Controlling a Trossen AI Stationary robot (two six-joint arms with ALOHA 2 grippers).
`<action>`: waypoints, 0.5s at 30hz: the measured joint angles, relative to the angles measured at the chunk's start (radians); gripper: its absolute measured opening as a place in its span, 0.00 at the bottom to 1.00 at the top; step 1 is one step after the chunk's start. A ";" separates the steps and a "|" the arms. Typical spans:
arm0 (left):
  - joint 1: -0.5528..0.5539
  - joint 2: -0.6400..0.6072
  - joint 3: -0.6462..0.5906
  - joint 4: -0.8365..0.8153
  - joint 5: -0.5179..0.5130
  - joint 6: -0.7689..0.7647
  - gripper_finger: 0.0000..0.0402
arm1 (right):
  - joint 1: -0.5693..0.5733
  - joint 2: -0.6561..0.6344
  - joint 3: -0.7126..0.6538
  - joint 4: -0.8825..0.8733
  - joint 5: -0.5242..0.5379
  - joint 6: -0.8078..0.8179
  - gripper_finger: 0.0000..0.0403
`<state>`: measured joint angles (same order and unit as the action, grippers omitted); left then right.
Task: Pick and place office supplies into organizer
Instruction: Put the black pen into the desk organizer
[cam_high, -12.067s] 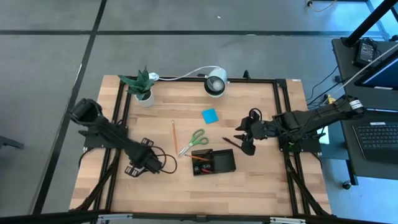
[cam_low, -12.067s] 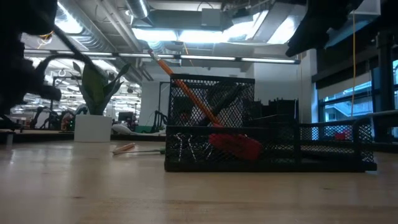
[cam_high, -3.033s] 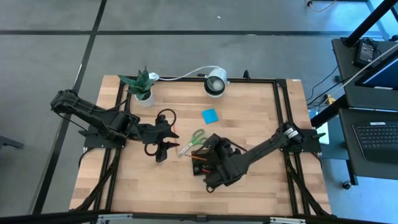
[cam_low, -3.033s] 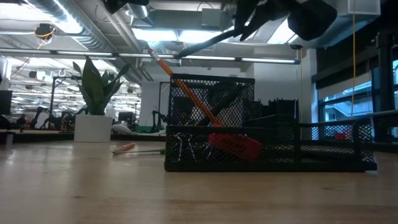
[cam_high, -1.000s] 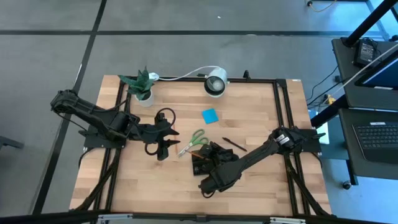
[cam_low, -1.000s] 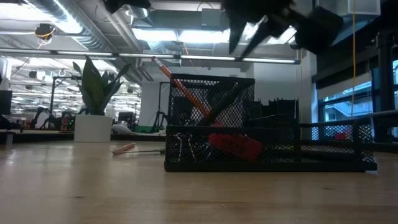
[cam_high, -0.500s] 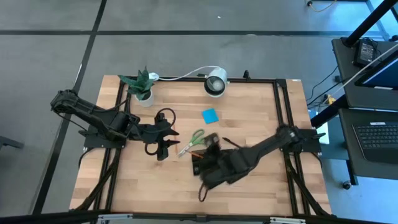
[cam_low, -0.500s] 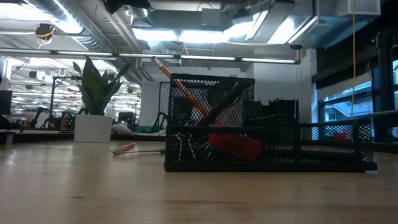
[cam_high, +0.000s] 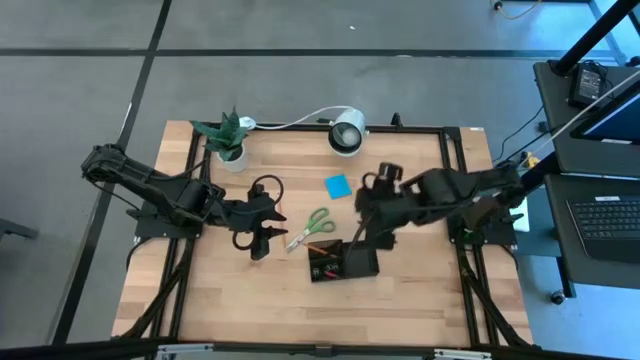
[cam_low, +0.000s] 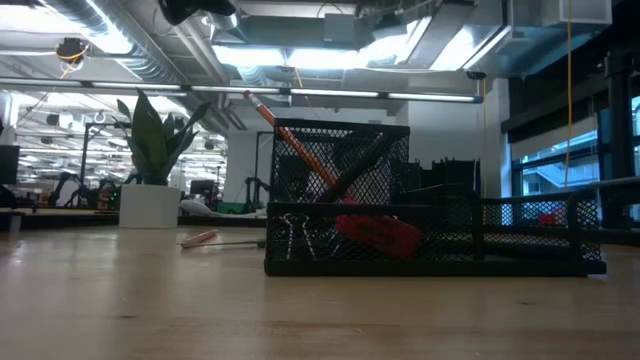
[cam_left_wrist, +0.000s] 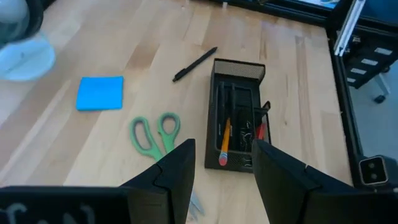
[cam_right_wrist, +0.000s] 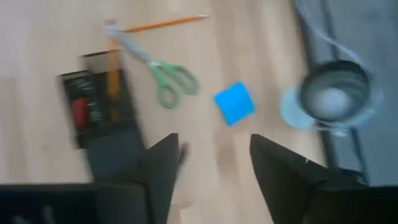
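The organizer (cam_high: 343, 261) sits mid-table, holding pens and a pencil; scissors (cam_high: 309, 226) and the blue pad (cam_high: 337, 185) lie beside it. The right gripper (cam_high: 362, 232) hangs spread and empty over its far edge. The left gripper (cam_high: 262, 238), fingers apart and empty, waits beside the scissors.

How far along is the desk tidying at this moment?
Done: a pencil, pens and a red piece sit in the organizer. In hand: nothing. The left tool, beside the scissors, and the right tool, near the organizer, are open and empty. Left: scissors, blue pad, black pen and orange pencil lie on the table.
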<state>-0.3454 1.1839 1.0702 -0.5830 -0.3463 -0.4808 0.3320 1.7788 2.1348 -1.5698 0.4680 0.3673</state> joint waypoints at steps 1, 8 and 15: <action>0.000 0.000 0.000 -0.008 0.000 -0.022 0.38 | -0.006 -0.021 -0.029 0.000 0.022 -0.001 0.53; 0.000 0.000 0.000 -0.100 0.000 -0.238 0.38 | -0.061 -0.146 -0.283 0.001 0.011 0.025 0.58; 0.000 0.000 0.000 -0.150 -0.011 -0.276 0.38 | -0.159 -0.226 -0.607 0.272 -0.077 -0.033 0.58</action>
<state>-0.3454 1.1839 1.0702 -0.7335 -0.3576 -0.7567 0.1726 1.5524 1.5278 -1.2976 0.3909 0.3347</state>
